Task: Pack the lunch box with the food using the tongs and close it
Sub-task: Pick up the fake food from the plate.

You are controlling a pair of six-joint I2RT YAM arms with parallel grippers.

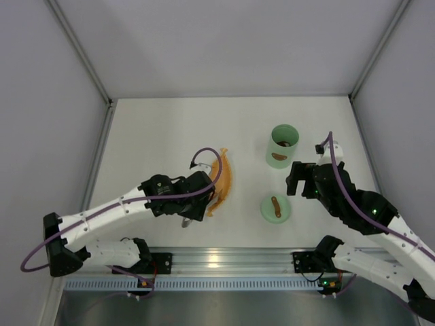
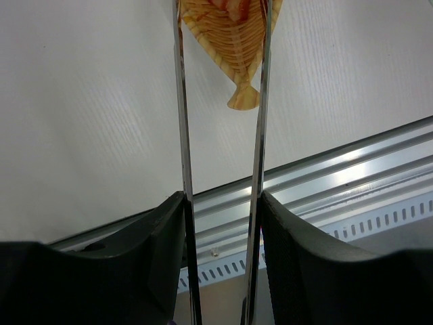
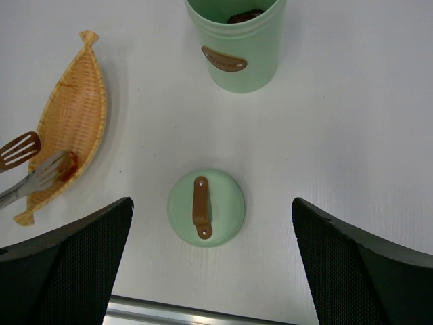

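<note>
**Inspector:** Start at the near edge. What is the left gripper [image 2: 222,223] doing?

**Assistant:** Just past the aluminium rail [image 2: 338,176], it is clamped at a narrow setting on the tongs [image 2: 183,135]. One finger [image 2: 162,237] presses on the outside of each metal arm. The two arms run forward from the jaws, nearly parallel.

**Inspector:** Where do the tongs end?

**Assistant:** Over the near half of the orange leaf-shaped tray [image 3: 71,115]. The two slotted tips stand apart. One lies against a reddish piece [image 3: 67,168] of food in the tray, and the other is clear of it. I cannot tell whether the piece is pinched.

**Inspector:** And the right gripper [image 3: 211,201]?

**Assistant:** Its jaws are spread wide and hold nothing. It hangs above the table [image 3: 338,135], with the lid [image 3: 226,210] in the gap between its fingers in the wrist view.

**Inspector:** Describe the lid.

**Assistant:** It is a flat green disc lying on the table with its brown strap handle facing up. It sits to the right of the tray and apart from it.

**Inspector:** Where is the lunch box [image 3: 237,61]?

**Assistant:** Beyond the lid and well apart from it. It stands upright and uncovered, with the brown oval mark on its side facing the arms.

**Inspector:** What is inside?

**Assistant:** A dark piece [image 3: 245,15] shows inside, below the rim. How many pieces are in there cannot be made out
</note>
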